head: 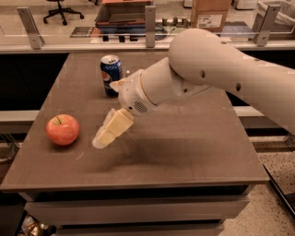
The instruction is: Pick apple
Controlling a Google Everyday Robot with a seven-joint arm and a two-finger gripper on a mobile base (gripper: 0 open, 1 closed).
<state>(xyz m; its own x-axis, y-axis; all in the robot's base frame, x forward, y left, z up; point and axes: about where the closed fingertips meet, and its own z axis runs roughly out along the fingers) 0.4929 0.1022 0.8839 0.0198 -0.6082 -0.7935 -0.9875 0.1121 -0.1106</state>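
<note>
The gripper (100, 140) hangs over the table (184, 152), holding nothing; it is spread wide. The apple (62, 129) sits near its left, and the Pepsi can (111, 73) stands behind.

I count one apple (62, 129) on the bench (198, 152). I count one blue soda can (111, 75) there too. That makes two things on one bench. I have one arm (207, 69) with one pincer (100, 141), and it hangs low over the bench just beside the apple. Far back I see one cardboard box (210, 14) and one chair (62, 9).
</note>
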